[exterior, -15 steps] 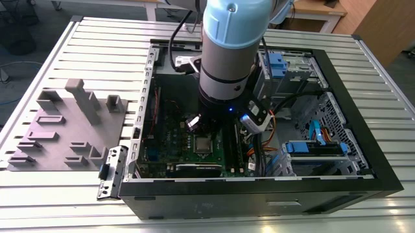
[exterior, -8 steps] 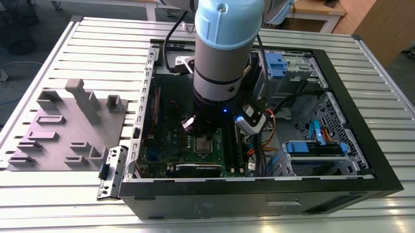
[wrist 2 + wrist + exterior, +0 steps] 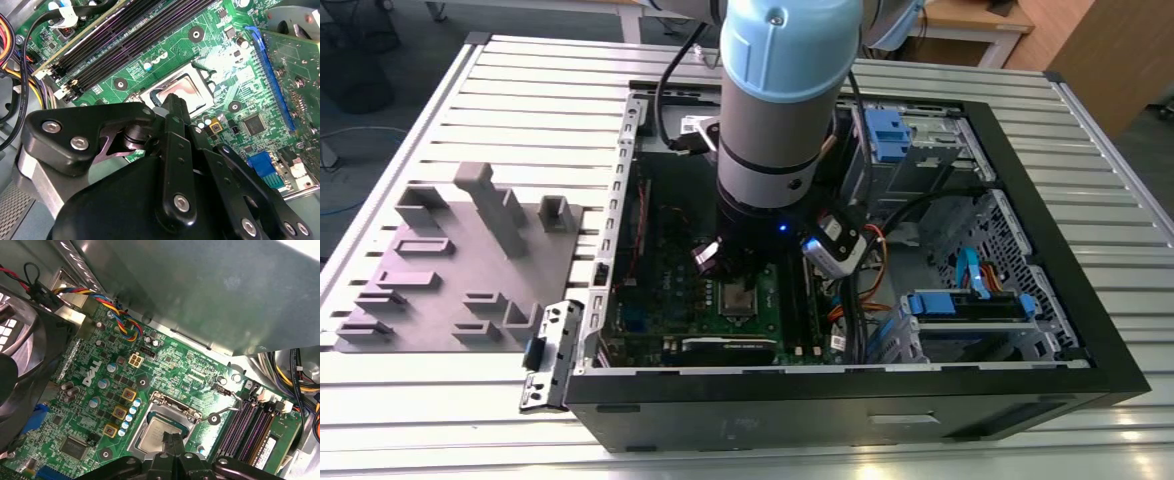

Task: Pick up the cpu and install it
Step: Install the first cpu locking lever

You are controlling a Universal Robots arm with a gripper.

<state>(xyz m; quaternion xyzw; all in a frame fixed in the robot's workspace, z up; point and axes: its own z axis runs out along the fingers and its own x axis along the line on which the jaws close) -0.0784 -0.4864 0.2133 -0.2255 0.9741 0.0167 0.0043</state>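
The cpu [image 3: 152, 436] is a flat silver-grey square lying in the motherboard's socket [image 3: 172, 410], inside the silver metal frame. In the second wrist view the cpu [image 3: 192, 91] shows with light glinting off its top. My gripper [image 3: 172, 439] hangs right over one edge of the chip, its black fingers pressed together with no gap and nothing between them. In the second wrist view the gripper [image 3: 172, 100] has its tip at the chip's rim; I cannot tell whether it touches. In the exterior view the arm reaches down into the open computer case above the socket [image 3: 739, 298].
Memory slots [image 3: 135, 35] run beside the socket, with a bundle of coloured cables [image 3: 115, 310] and a black fan [image 3: 20, 365] close by. The case walls [image 3: 1041, 220] enclose the board. A grey plastic tray [image 3: 454, 270] with upright blocks lies at the exterior view's left.
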